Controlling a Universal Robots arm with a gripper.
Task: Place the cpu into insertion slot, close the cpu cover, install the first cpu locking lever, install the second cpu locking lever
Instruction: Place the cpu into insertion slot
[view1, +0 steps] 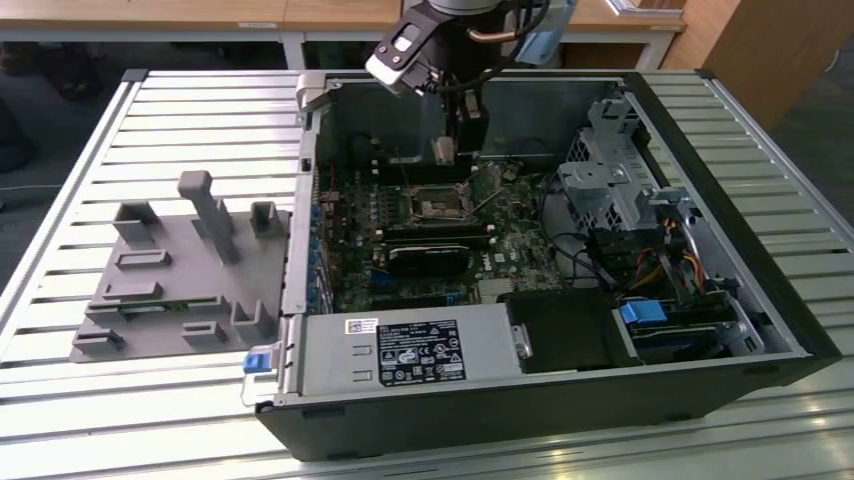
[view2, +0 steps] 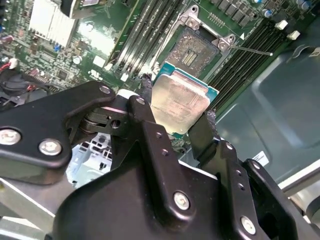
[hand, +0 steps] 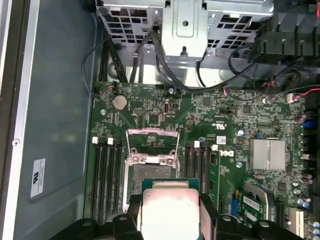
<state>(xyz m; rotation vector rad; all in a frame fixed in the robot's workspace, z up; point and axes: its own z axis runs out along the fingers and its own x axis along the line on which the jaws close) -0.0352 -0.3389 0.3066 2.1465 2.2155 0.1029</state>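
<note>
My gripper hangs inside the open computer case, shut on the cpu. The cpu is a flat square chip with a pale metal face, held by its edges between two black fingers. The exterior view places it a little above and behind the insertion slot. Both wrist views show the insertion slot uncovered, its dark centre bare. The cpu is held over the near part of the insertion slot. Beyond the socket the cpu cover stands raised. A thin metal lever sticks out beside the socket.
Long black memory slots flank the socket on both sides. A black card lies in front of it. In the exterior view, the drive cage and cables fill the case's right side. A grey fixture sits on the slatted table.
</note>
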